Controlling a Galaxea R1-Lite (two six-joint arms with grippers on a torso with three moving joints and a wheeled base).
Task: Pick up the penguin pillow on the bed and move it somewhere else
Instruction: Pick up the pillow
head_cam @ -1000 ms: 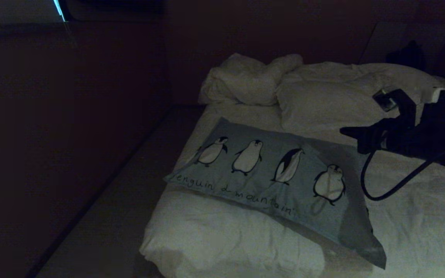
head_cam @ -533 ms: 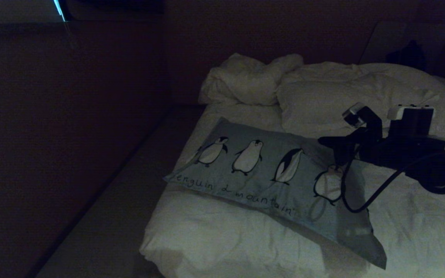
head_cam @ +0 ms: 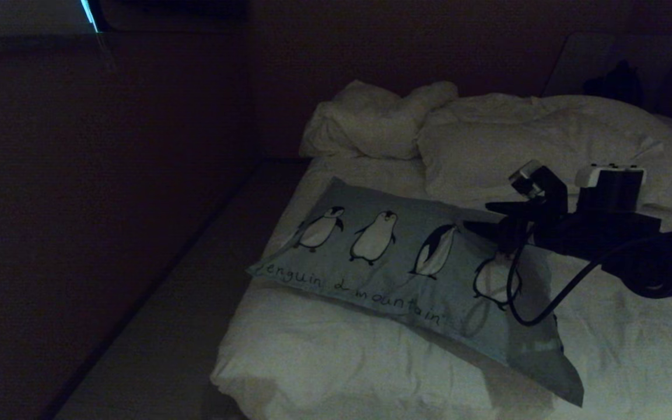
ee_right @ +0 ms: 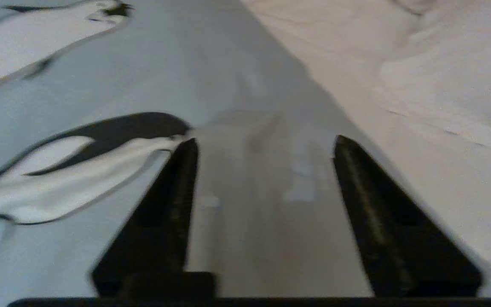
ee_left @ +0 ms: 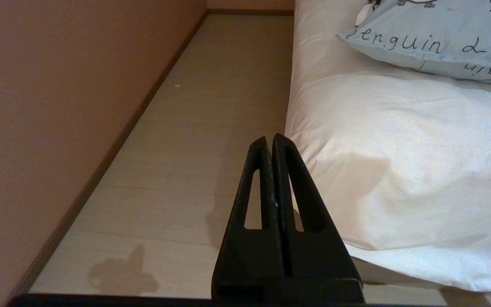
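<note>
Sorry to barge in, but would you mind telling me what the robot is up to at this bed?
The robot is going for the penguin pillow, which lies flat on the bed in front of the white pillows. Its right gripper hangs just over the pillow's far right part, fingers spread apart and nothing between them yet. The left gripper is parked low beside the bed, above the floor, with its fingers pressed together. The pillow has not been lifted.
</note>
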